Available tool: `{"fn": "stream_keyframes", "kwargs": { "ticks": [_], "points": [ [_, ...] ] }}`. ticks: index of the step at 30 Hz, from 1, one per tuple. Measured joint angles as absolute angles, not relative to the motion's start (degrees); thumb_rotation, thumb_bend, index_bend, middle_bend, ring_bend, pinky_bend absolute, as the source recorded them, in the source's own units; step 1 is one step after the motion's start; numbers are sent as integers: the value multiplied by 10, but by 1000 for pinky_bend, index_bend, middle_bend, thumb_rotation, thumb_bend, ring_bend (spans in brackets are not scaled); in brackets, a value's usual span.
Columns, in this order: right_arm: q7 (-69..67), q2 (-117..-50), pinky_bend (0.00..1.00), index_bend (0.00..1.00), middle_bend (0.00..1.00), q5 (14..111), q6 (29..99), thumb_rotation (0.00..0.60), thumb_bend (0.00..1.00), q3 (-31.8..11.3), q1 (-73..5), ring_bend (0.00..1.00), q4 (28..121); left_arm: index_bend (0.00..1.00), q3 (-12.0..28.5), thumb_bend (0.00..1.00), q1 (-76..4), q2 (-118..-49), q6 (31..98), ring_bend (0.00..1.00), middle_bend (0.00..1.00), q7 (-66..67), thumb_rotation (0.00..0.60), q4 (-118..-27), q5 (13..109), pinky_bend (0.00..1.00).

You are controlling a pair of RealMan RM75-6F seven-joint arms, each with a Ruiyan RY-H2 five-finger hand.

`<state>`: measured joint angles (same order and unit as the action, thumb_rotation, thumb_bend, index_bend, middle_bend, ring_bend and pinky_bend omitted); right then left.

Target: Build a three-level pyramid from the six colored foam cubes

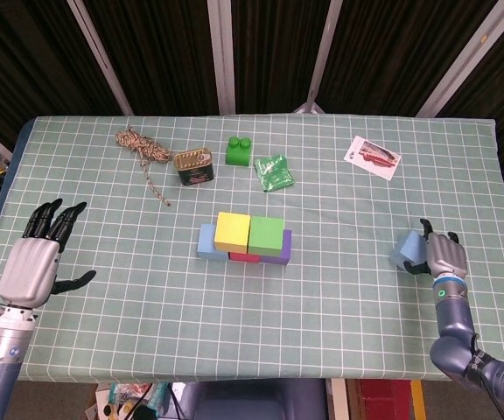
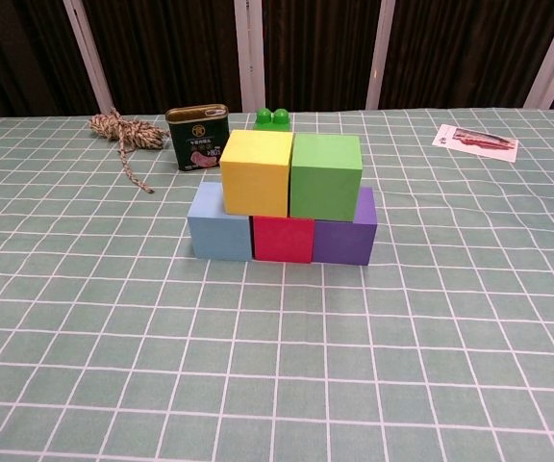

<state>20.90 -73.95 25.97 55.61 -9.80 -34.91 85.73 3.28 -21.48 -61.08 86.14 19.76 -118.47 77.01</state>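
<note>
The sixth cube, a light-blue foam block (image 1: 404,251), sits near the counter's (image 1: 339,297) 4 o'clock edge, well apart from the five-cube stack (image 1: 245,238). The right hand (image 1: 443,255) is just beside it; whether the fingers grip it cannot be told. The left hand (image 1: 35,259) is released, fingers spread. Foam is probably light and compressible: grasp opposite flat faces with gentle pressure.

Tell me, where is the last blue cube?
In the head view the loose blue cube sits near the table's right edge, against the right hand, far right of the stack. The chest view shows only a sliver of it at the right border.
</note>
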Motion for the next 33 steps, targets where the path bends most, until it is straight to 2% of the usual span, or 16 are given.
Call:
{"fn": "stream_keyframes", "kwargs": {
  "ticks": [14, 26, 33],
  "points": [
    [178, -691, 0, 0, 364, 354, 573, 600, 312, -104, -330, 261, 922, 7, 42, 72, -204, -608, 853, 0, 127, 195, 600, -1188, 781, 13],
    [76, -644, 0, 0, 364, 587, 531, 600, 311, -77, -303, 261, 965, 7, 45, 72, -195, -606, 847, 0, 127, 205, 600, -1203, 802, 13],
    [43, -655, 0, 0, 364, 648, 505, 600, 311, -66, -308, 258, 954, 7, 49, 72, -193, -606, 842, 0, 127, 202, 600, -1204, 805, 13]
  ]
}}
